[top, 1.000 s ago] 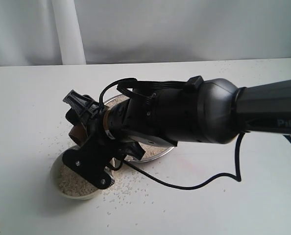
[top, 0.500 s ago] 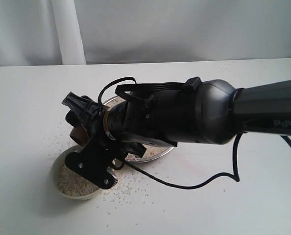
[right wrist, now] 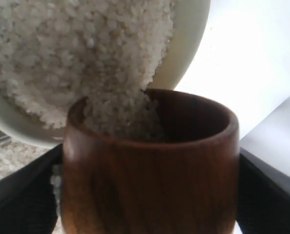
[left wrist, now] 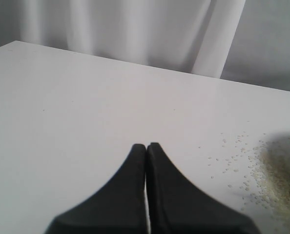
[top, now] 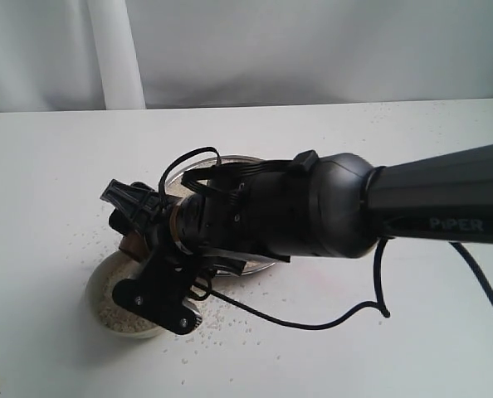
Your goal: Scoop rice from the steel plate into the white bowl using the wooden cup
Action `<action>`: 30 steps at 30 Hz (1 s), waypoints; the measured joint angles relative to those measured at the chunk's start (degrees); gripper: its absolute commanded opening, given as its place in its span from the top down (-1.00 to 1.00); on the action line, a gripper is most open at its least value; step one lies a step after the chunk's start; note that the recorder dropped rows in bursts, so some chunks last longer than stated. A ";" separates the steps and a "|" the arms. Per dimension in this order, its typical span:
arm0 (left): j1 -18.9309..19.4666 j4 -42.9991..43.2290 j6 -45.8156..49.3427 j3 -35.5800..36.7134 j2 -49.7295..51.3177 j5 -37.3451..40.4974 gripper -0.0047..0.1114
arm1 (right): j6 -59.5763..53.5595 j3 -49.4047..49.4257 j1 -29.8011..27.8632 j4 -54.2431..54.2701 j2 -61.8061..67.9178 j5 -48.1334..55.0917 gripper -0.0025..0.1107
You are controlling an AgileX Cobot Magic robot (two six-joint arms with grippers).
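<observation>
Now the right end effector (right wrist: 145,197), spread wide around the cup (right wrist: 150,161), tips it over the bowl (top: 98,288), at 7 o'clock of the plate (top: 234,160), so rice (right wrist: 76,48) slides in, while the left end effector (left wrist: 146,146) hangs shut and empty.

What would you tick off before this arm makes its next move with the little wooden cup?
1. Grip: right gripper clamps wooden cup: ok.
2. Cup mouth over white bowl: ok.
3. Cup emptied: not ok, rice inside.
4. No spilled grains on table: not ok.
5. Idle left gripper shut, apart from dishes: ok.
6. Amount remaining on steel plate: cannot tell, arm covers most.
</observation>
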 measured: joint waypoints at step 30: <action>0.00 0.00 0.00 0.00 0.00 0.00 0.92 | 1.64 -1.16 3.15 -9.55 -2.12 5.68 0.96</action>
